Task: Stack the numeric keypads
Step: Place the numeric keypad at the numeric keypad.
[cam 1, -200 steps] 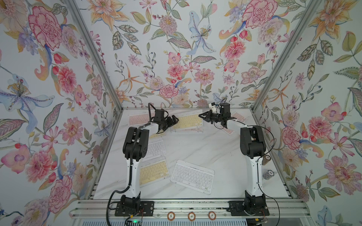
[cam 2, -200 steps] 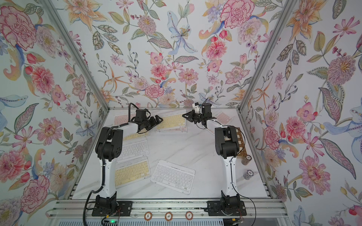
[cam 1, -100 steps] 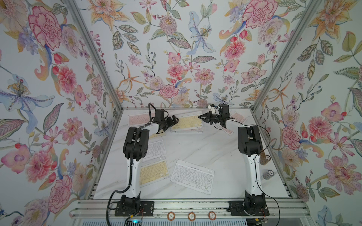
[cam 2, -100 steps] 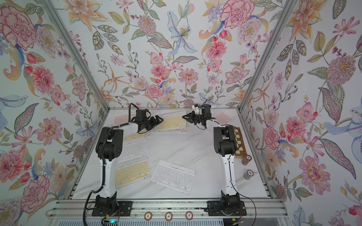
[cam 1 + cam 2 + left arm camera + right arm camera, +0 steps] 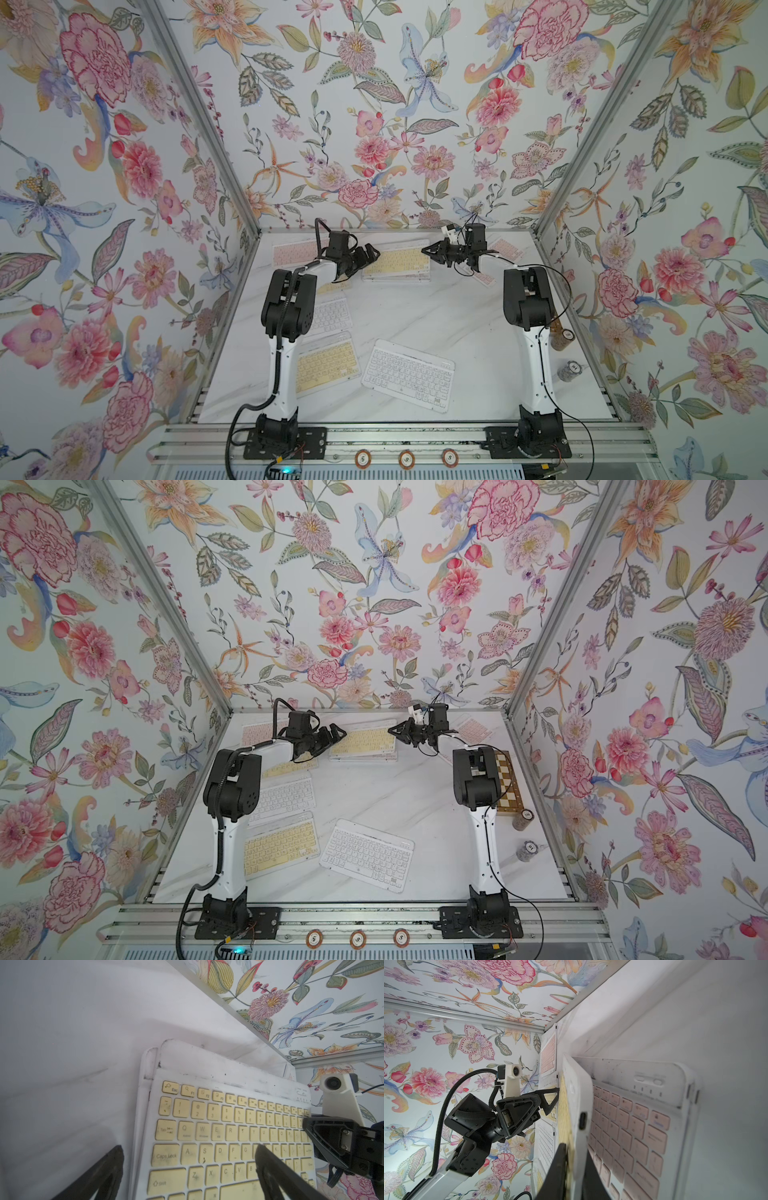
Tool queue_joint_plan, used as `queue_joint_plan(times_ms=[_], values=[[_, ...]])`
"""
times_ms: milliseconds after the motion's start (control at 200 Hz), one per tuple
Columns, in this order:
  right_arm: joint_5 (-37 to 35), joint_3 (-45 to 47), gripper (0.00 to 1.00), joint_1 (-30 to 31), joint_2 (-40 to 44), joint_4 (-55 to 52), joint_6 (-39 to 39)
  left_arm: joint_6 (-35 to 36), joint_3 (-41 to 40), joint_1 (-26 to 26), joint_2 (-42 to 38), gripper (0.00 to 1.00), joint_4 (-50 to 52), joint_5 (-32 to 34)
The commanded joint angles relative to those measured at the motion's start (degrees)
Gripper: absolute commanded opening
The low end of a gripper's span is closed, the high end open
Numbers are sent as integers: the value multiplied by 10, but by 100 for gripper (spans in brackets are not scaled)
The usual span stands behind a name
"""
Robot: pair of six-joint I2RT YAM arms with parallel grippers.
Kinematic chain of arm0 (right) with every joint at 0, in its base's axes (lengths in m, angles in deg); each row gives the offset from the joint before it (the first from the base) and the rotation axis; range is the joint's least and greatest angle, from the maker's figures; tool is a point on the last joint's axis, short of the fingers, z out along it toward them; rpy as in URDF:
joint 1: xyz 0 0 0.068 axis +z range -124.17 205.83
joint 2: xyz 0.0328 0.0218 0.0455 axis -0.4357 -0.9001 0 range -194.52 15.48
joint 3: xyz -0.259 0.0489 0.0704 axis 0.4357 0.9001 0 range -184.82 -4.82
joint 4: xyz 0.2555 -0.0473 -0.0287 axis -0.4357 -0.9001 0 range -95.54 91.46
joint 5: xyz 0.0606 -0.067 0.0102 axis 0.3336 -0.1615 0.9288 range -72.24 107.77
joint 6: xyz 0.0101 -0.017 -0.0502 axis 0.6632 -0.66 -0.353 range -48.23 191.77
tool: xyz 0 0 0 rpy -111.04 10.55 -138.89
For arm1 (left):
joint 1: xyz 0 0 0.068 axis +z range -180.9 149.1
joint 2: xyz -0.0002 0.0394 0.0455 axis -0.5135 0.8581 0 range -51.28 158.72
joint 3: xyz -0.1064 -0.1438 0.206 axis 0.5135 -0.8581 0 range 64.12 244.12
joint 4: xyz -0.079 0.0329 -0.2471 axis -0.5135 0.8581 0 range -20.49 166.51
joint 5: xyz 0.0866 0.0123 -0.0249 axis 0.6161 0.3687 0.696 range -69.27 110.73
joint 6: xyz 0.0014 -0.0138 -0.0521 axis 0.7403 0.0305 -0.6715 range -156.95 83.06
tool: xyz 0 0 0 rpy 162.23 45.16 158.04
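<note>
Bright, even light, soft shadows; wrist views blur close up

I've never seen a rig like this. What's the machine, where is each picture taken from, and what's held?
Two robot arms stand on a marble table. Both top views look down from overhead; each wrist view comes from a camera on one arm. Flat keypads lie scattered: a white keypad in front, pink, white and yellow ones elsewhere, and a chessboard at the right. The right gripper pinches the edge of a yellow keypad at the back, tilted above a pink keypad. The left gripper hangs open over it, holding nothing.
</note>
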Motion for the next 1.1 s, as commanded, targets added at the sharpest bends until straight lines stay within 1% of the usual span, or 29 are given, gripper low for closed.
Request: queue_joint_plan(times_ms=[0,125,260,686,886,946,1096], values=[[9,-32,17,-3,-21,-13,-23,-4,15,-5,15,99,8,-3],[8,-41,20,-3,-28,-26,-29,-3,14,-8,9,99,9,-3],[7,-48,20,-3,-35,-34,-35,-3,9,-10,2,99,8,-3],[-1,-80,26,-4,-52,-72,-59,7,-22,-11,-30,99,12,7],[-9,-94,31,-3,-60,-93,-72,8,-33,-11,-42,99,12,9],[-13,-101,34,-3,-62,-102,-77,9,-38,-11,-45,99,12,9],[-23,-120,37,-1,-68,-130,-95,7,-49,-11,-58,99,7,8]])
